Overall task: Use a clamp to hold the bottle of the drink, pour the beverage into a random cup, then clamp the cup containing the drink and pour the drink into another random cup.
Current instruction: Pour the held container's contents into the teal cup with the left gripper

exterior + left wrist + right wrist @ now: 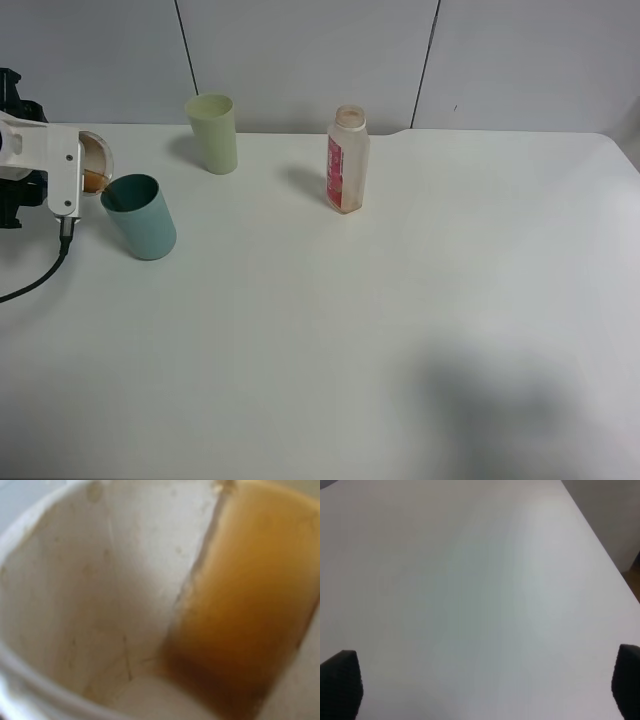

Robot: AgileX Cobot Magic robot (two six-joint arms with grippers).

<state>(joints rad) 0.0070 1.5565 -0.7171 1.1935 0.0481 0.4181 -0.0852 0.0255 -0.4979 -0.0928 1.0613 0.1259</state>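
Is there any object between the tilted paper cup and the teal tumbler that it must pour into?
Nothing visible. The left gripper holds the paper cup tilted right beside the teal tumbler, its rim at the tumbler's mouth. The pale green tumbler and bottle stand apart.

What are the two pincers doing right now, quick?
Left pincer: closed on the cup containing the drink, tipped over the teal tumbler.
Right pincer: open, holding nothing, above the bare table.
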